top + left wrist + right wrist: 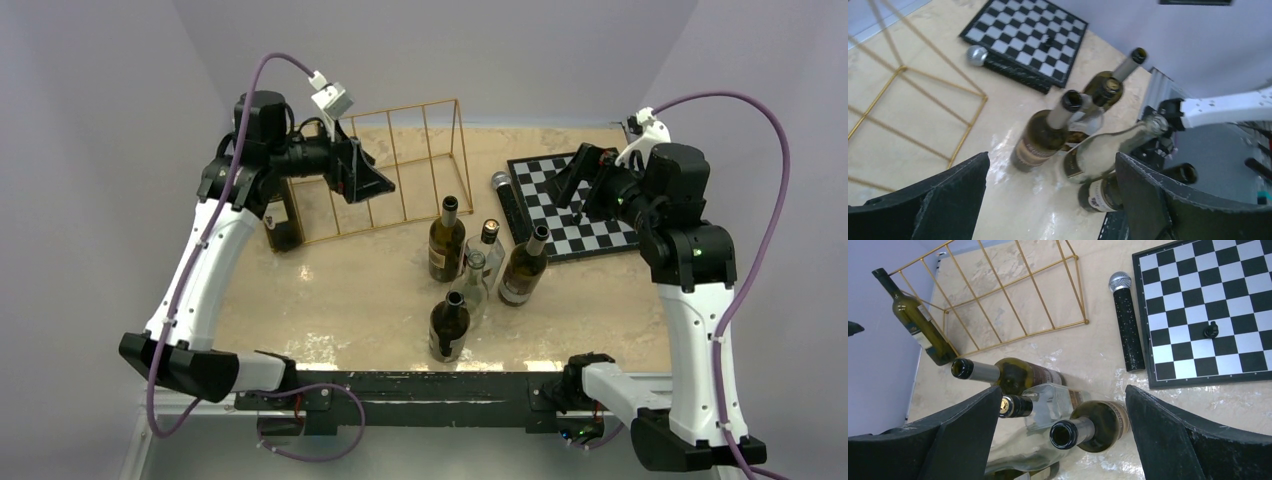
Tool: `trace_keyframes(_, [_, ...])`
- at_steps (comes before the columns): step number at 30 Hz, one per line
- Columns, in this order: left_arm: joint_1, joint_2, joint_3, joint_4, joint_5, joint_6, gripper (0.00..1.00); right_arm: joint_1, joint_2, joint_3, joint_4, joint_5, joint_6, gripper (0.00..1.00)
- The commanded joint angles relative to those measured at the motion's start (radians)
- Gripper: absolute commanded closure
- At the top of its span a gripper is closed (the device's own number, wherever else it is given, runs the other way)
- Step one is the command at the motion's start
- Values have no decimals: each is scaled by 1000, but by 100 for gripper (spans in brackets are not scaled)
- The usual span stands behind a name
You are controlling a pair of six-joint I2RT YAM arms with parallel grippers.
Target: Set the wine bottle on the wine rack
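While I am watching from above, the gold wire rack [395, 165] is sitting toward the far-left corner of the table [340, 290], a green bottle [283, 220] standing at its left end, neck hidden behind the left arm [215, 250]. Five bottles [447, 240] are clustering near the front edge's middle. Left gripper [1052, 157] is hovering by the rack, right gripper [1063, 390] over the chessboard [590, 235], both gaping wide, empty.

Top camera and downward wrist cameras share the chessboard [555, 215].
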Motion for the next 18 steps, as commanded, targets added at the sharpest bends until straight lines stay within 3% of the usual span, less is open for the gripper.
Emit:
trace_keyframes(1, [-87,-84,-59,122,144,22,1,-5,-24,8,28,-47,-3,1])
trace_keyframes(7, [-215,-104,-204,234,48,12,3,-5,-23,-12,36,-64,13,1])
trace_keyframes(12, [-317,-59,-221,249,-62,51,4,-5,-21,-12,19,-69,25,2])
trace_keyframes(18, [-389,-57,-365,465,-246,59,7,-5,-28,-12,9,-76,37,3])
